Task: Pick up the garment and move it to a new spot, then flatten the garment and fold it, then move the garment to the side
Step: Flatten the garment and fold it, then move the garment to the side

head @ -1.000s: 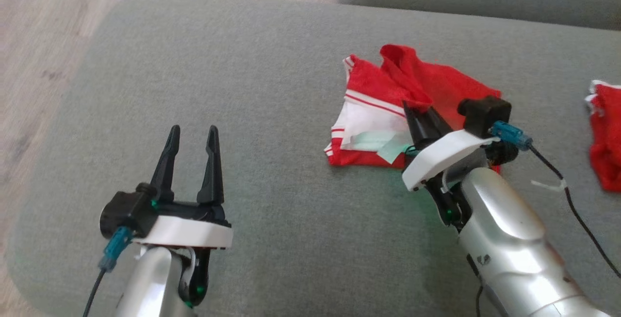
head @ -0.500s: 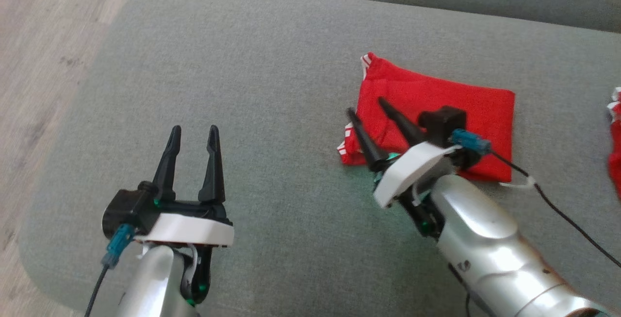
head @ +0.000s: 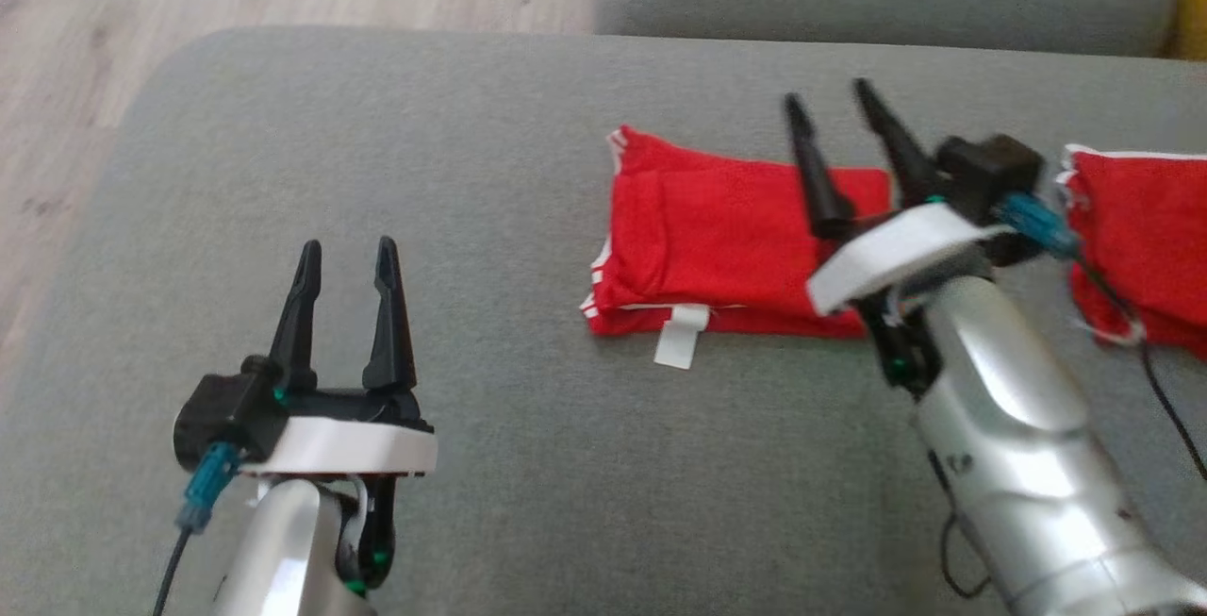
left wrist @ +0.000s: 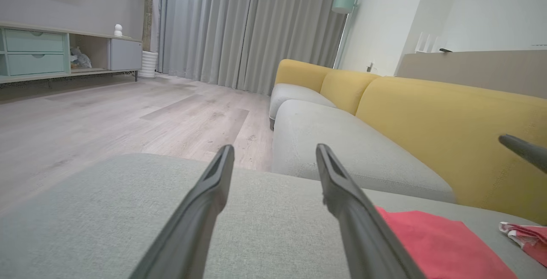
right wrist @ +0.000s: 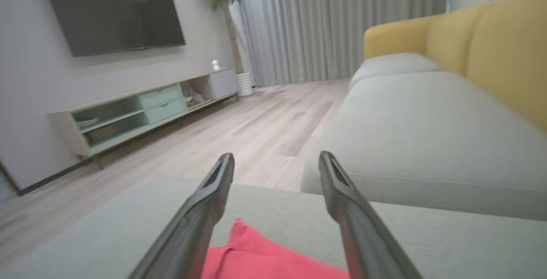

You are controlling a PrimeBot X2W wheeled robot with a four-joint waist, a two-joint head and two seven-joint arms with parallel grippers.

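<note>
Both arms reach forward over a grey cushion (head: 424, 144). The left gripper (head: 347, 253) hovers at the near left with its two dark fingers spread and nothing between them. The right gripper (head: 825, 92) angles up over the right end of the red garment (head: 735, 248), its fingers likewise parted and holding nothing. The garment lies folded into a flat rectangle near the cushion's middle, white trim along its left edge and a white tag (head: 681, 338) poking out at the near side. A second red garment (head: 1141, 239) lies just to its right. Beyond stand a grey sofa with yellow backrests (left wrist: 448, 116), a pale wood floor (left wrist: 107, 112), grey curtains (left wrist: 248, 27), a wall-mounted television (right wrist: 113, 12) and a low cabinet (right wrist: 141, 108) with mint drawers.
</note>
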